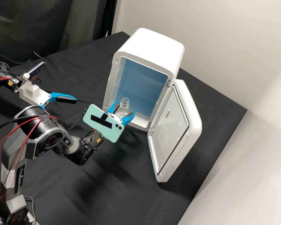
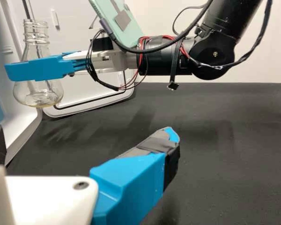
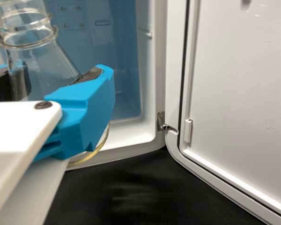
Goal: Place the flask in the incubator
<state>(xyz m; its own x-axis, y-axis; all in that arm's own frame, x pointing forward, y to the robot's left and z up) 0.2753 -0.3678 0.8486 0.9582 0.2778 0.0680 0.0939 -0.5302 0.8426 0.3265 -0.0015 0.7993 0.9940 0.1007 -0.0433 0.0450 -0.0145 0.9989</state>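
Two blue fingers of the right gripper (image 1: 125,110) stand parted to about the width of the flask's cone, one on each side of the flask (image 1: 125,101). In the right wrist view the dark pad of the nearer finger (image 3: 84,108) seems to lie against the sloping glass, so the grip looks closed on the flask below its neck. The left gripper (image 2: 84,131) is spread wide and holds nothing. It hangs above the black bench (image 1: 115,187), well back from the incubator (image 1: 153,47) and facing it.

Counted: one flask, one incubator, one door (image 1: 178,125), two arms, and two phones, one on each wrist. The phone on the right arm (image 1: 103,123) is mint green and strapped on with black bands.

The flask is clear glass and conical. It stands upright with its long axis vertical, its wide base down and its open, threaded mouth pointing straight up. It is held in the air just outside the incubator's opening, in front of the blue-lined chamber, nearer the hinge side than the far wall.

The white incubator stands upright on the bench, and its door is swung fully open to the side.
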